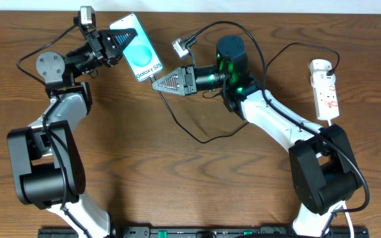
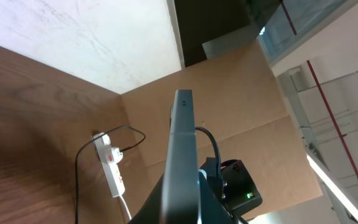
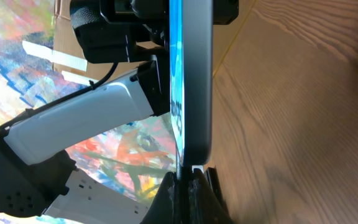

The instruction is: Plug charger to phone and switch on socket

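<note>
our left pincer (image 1: 119, 43) pinches the phone (image 1: 139, 54) by its edge, at the far left of the table. the right pincer (image 1: 156, 82), pressed together, seems to pinch the charger (image 1: 204, 141) tip at the phone's lower end. we judge plugging is in hand. next we need a straight push, then the socket (image 1: 326, 89) switch, far right.

White arms (image 1: 276, 119), black joints (image 1: 45, 173)
</note>
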`<state>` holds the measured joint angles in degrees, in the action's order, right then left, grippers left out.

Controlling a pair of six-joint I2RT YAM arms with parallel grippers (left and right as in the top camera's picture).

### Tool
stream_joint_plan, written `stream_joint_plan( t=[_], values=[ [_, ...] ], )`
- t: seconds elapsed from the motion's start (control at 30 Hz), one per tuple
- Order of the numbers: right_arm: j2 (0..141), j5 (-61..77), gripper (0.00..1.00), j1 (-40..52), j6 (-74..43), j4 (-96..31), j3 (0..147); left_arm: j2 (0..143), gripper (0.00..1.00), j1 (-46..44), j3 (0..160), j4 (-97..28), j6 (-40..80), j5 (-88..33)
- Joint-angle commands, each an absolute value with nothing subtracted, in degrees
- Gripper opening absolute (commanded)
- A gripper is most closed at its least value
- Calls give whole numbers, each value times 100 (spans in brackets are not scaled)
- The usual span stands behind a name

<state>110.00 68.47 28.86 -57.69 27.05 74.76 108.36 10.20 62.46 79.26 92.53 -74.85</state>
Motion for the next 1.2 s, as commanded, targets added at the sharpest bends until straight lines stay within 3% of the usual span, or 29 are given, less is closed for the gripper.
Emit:
stream_joint_plan(
  t=[0.0, 0.37, 0.7, 0.87, 1.17],
  values=[
    [10980, 6296, 1, 2779, -5649, 2755, 7564, 10825, 7, 871, 6316, 7979, 9089, -7948],
    [10980, 6320, 6, 2779, -5649, 2762, 7564, 10825, 8, 871, 6316, 7979, 9087, -7946],
    [10980, 6333, 1, 2779, -5647, 2764, 7564, 10825, 7, 871, 6316, 7979, 9087, -7946],
    [10980, 6337, 8, 2779, -5647, 2764, 7564, 10825, 8, 871, 6316, 7977, 9089, -7937],
    [10980, 6337, 11, 2783, -5647, 2764, 7564, 10825, 7, 871, 6316, 7977, 9089, -7885]
  ],
)
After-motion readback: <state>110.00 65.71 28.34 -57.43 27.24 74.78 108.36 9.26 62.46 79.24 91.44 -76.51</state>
